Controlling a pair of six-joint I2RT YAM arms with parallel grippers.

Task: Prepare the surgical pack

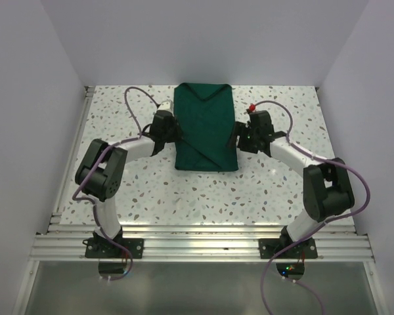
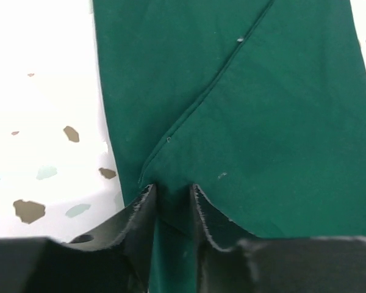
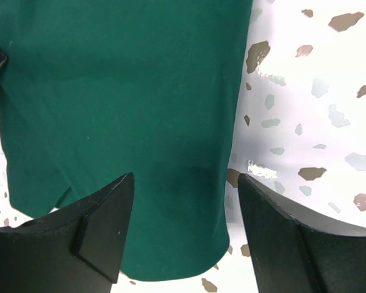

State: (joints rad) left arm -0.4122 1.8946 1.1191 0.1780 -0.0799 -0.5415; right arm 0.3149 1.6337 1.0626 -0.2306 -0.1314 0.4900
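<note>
The surgical pack lies as a plump dark green rectangular bundle at the middle back of the table, with diagonal folds across its top. My left gripper is at the pack's left edge. In the left wrist view its jaws stand narrow, pinching a ridge of the green fabric where a diagonal flap ends. My right gripper is at the pack's right edge. In the right wrist view it stands open, straddling the edge of the bundle, one finger over the cloth and one over the table.
The speckled white table is closed in by white walls at the back and both sides. An aluminium rail carrying both arm bases runs along the near edge. Purple cables loop above each forearm.
</note>
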